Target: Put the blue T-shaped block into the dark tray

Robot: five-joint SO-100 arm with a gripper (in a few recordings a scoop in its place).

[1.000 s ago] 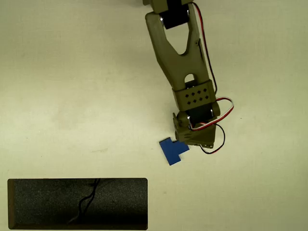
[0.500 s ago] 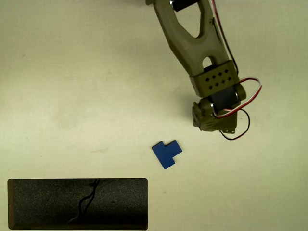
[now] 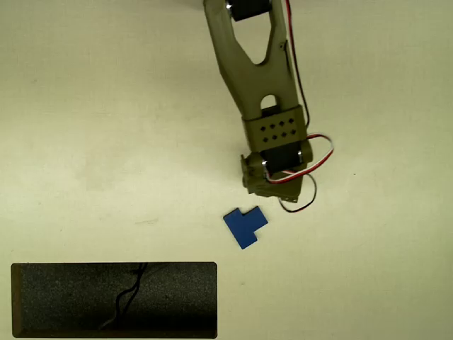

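In the overhead view, the dark tray [image 3: 113,299] is seen at seven o'clock, well apart from the blue T-shaped block [image 3: 245,227], which lies flat on the table near centre with its long axis tilted diagonally. The block is found just at seven o'clock from the gripper [image 3: 263,185], not touching it. Whether the claw is parted or closed cannot be told, since the wrist hides it.

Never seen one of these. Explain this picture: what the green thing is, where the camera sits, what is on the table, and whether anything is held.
The camera looks straight down from above. The olive-green thing is a small robot arm reaching in from the top edge, with red, white and black wires. Its gripper is at the lower end, seen from above, so I cannot tell if it is open. It holds nothing: the blue T-shaped block lies flat on the pale table, just below the gripper and apart from it. The dark tray sits at bottom left.
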